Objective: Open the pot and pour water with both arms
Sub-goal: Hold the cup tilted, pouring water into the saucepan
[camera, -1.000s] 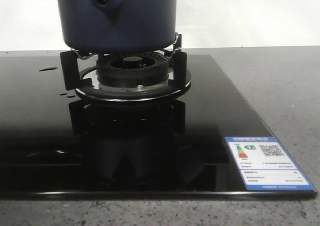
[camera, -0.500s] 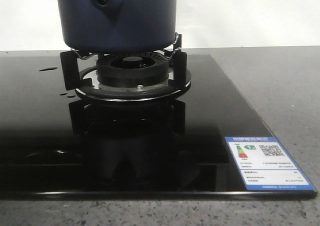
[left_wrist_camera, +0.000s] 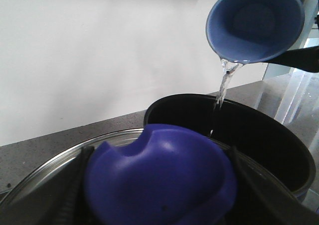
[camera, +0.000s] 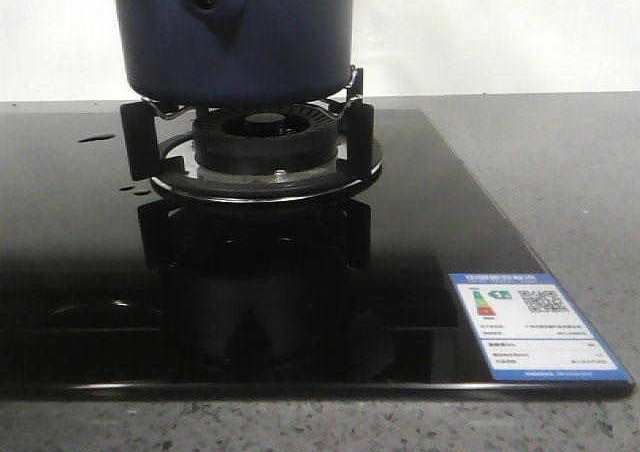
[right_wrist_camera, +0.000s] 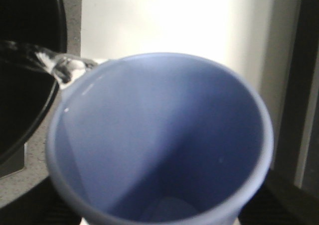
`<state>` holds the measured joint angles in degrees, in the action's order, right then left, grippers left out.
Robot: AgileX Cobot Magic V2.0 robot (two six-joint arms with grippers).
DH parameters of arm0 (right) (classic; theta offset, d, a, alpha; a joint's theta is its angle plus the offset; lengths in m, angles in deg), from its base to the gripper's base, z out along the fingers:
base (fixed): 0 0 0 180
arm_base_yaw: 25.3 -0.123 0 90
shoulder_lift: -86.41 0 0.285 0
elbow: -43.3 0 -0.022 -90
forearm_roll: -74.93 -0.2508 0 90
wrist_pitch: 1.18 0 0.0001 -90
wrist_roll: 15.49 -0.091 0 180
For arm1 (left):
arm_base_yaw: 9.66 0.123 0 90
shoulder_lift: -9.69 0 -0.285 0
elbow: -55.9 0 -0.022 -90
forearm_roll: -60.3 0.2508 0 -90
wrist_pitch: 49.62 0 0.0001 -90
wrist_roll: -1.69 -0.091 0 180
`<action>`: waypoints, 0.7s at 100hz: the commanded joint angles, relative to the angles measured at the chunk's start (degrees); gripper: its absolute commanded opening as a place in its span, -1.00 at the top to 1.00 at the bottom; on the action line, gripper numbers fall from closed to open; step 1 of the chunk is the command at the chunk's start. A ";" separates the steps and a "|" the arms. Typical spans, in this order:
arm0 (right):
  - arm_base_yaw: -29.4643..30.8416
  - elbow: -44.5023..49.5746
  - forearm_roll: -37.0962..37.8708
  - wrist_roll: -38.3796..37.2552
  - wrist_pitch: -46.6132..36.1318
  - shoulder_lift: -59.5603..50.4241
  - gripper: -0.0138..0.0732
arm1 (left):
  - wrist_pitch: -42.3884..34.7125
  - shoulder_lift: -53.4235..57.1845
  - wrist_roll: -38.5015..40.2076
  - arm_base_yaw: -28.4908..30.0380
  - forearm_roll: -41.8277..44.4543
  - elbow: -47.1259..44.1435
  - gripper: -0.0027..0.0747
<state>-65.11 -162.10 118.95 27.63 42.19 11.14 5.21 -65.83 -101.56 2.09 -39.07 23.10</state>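
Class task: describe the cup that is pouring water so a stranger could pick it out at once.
Find the dark blue pot sitting open on the stove burner. Above its rim hangs the cup, tilted with a thin stream of water falling in. It is paler blue than the pot and the lid knob.

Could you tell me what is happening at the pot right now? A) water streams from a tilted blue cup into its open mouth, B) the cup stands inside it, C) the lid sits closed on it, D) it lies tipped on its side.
A: in the left wrist view the tilted cup sends a thin water stream down into the open pot, while the lid is held off.
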 commanded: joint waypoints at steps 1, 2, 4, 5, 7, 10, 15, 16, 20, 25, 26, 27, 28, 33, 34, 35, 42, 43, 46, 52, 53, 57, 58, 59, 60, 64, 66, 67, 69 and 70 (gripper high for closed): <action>-0.23 -1.70 5.10 0.56 -3.83 -2.66 0.17 | 2.84 1.40 -0.09 -0.43 -7.36 1.94 0.29; -0.23 -1.70 5.25 0.56 -3.83 -2.66 0.17 | 2.84 1.40 -0.09 -0.43 -7.36 1.94 0.29; -0.23 -1.70 5.74 0.56 -3.92 -2.66 0.17 | 2.84 1.40 -0.09 -0.43 -7.36 1.94 0.29; -0.23 -1.70 5.89 0.56 -3.92 -2.66 0.17 | 2.84 1.40 -0.09 -0.43 -7.36 1.94 0.29; -0.23 -1.70 6.21 0.56 -4.06 -2.66 0.17 | 2.84 1.40 -0.09 -0.43 -7.36 1.94 0.29; -0.23 -1.70 6.52 0.56 -4.08 -2.66 0.17 | 2.84 1.40 -0.09 -0.43 -7.36 1.94 0.29; -0.23 -1.70 6.95 0.56 -4.31 -2.66 0.17 | 2.84 1.40 -0.09 -0.43 -7.36 1.94 0.29; -0.23 -1.70 6.99 0.56 -4.32 -2.66 0.17 | 2.84 1.40 -0.09 -0.43 -7.36 1.94 0.29; -0.23 -1.70 7.41 0.56 -4.48 -2.66 0.17 | 2.84 1.40 -0.09 -0.43 -7.36 1.94 0.29; -0.23 -1.70 7.72 0.56 -4.90 -2.66 0.17 | 2.84 1.40 -0.09 -0.43 -7.36 1.94 0.29; -0.23 -1.70 7.82 0.56 -5.05 -2.66 0.17 | 2.84 1.40 -0.09 -0.43 -7.36 1.94 0.29; -0.23 -1.70 7.79 0.56 -5.17 -2.66 0.17 | 2.84 1.40 -0.09 -0.43 -7.36 1.94 0.29; -0.23 -1.70 7.79 0.56 -5.20 -2.66 0.17 | 2.84 1.40 -0.09 -0.43 -7.36 1.94 0.29; -0.23 -1.70 8.11 0.56 -5.90 -2.66 0.17 | 2.84 1.40 -0.09 -0.43 -7.36 1.94 0.29; -0.23 -1.70 8.32 0.56 -6.04 -2.66 0.17 | 2.84 1.40 -0.09 -0.43 -7.36 1.94 0.29; -0.23 -1.70 8.37 0.56 -6.06 -2.66 0.17 | 2.84 1.40 -0.09 -0.43 -7.36 1.94 0.29; -0.23 -1.70 8.62 0.56 -7.04 -2.66 0.17 | 2.84 1.40 -0.09 -0.43 -7.36 1.94 0.29; -0.23 -1.70 8.62 0.56 -7.02 -2.66 0.17 | 2.84 1.40 -0.09 -0.43 -7.36 1.94 0.29; -0.23 -1.70 8.62 0.56 -7.16 -2.66 0.17 | 2.84 1.40 -0.09 -0.43 -7.36 1.94 0.29; -0.23 -1.70 8.86 0.56 -7.30 -2.66 0.17 | 2.84 1.40 -0.09 -0.43 -7.36 1.94 0.29; -0.23 -1.70 8.99 0.56 -7.30 -2.66 0.17 | 2.84 1.40 -0.09 -0.43 -7.36 1.94 0.29; -0.23 -1.70 9.11 0.56 -7.30 -2.66 0.17 | 2.84 1.40 -0.09 -0.43 -7.36 1.94 0.29; -0.23 -1.70 9.11 0.56 -7.30 -2.66 0.17 | 2.84 1.40 -0.09 -0.43 -7.36 1.94 0.29; -0.23 -1.70 9.23 0.56 -7.30 -2.66 0.17 | 2.84 1.40 -0.09 -0.43 -7.36 1.94 0.29; -0.23 -1.70 9.23 0.56 -7.30 -2.66 0.17 | 2.84 1.40 -0.09 -0.43 -7.36 1.94 0.29; -0.23 -1.70 9.23 0.56 -7.30 -2.66 0.17 | 2.84 1.40 -0.09 -0.43 -7.36 1.94 0.29; -0.23 -1.70 9.23 0.56 -7.30 -2.66 0.17 | 2.84 1.40 -0.09 -0.43 -7.36 1.94 0.29; -0.23 -1.70 9.23 0.56 -7.30 -2.66 0.17 | 2.84 1.40 -0.09 -0.43 -7.36 1.94 0.29; -0.23 -1.70 9.23 0.56 -7.30 -2.66 0.17 | 2.84 1.40 -0.09 -0.43 -7.36 1.94 0.29; -0.23 -1.70 9.23 0.56 -7.30 -2.66 0.17 | 2.84 1.40 -0.09 -0.43 -7.36 1.94 0.29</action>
<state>-65.11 -162.10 124.99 27.74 38.18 11.14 5.21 -65.83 -101.56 2.09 -39.07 23.10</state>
